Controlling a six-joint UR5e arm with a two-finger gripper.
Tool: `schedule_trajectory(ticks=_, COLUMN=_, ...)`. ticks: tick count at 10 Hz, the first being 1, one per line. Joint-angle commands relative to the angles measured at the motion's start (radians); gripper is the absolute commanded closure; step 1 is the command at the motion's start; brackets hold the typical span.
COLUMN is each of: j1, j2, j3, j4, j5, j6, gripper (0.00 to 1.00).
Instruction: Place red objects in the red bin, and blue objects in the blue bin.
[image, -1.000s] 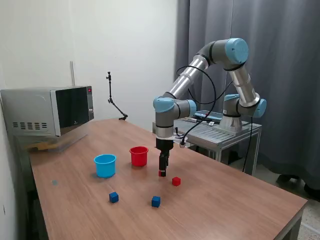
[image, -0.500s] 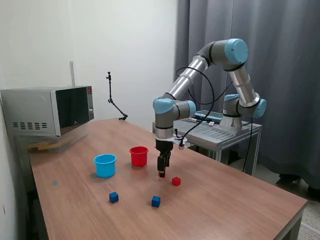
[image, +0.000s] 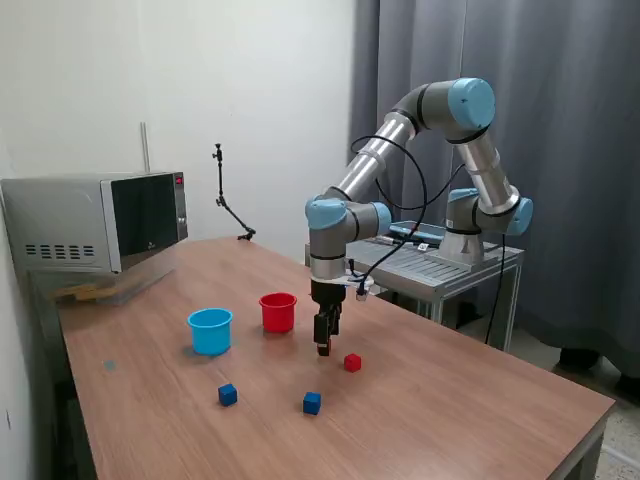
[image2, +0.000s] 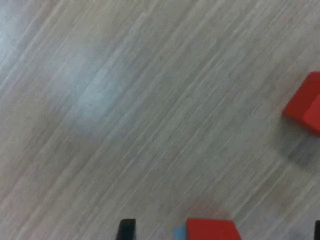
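Note:
My gripper (image: 323, 343) hangs straight down over a small red cube (image: 323, 349) on the table, just in front of the red bin (image: 278, 312). In the wrist view the gripper (image2: 222, 234) is open. Its dark fingers (image2: 126, 231) stand wide apart, and that red cube (image2: 212, 230) sits between them, touching neither. A second red cube (image: 352, 363) lies close by and also shows in the wrist view (image2: 306, 102). Two dark blue cubes (image: 228, 395) (image: 312, 402) lie nearer the table's front. The light blue bin (image: 210, 331) stands on the exterior view's left of the red bin.
A microwave (image: 100, 222) sits at the table's far end on the exterior view's left. A thin black stand (image: 228, 205) rises at the back edge. The arm's base stands on a metal cart (image: 450, 262) beyond the table, with grey curtains behind it.
The gripper has sunk slightly toward the red cube below it. The cups and the other cubes have not moved.

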Motion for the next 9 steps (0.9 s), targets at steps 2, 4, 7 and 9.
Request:
schedule_trajectory(ticks=2, j1=-0.022, j2=0.002, j3=0.001, j4=0.0, j5=-0.001, j6=-0.007, gripper=0.0)
schedule_trajectory(ticks=4, j1=-0.024, j2=0.0, j3=0.002, j4=0.0, j5=-0.001, j6=-0.011, gripper=0.0)
schedule_trajectory(ticks=7, j1=-0.024, j2=0.0, j3=0.001, j4=0.0, j5=0.002, j6=-0.011, gripper=0.0)
schedule_trajectory(ticks=9, j1=-0.022, j2=0.0, j3=-0.001, j4=0.0, j5=0.003, j6=-0.011, gripper=0.0)
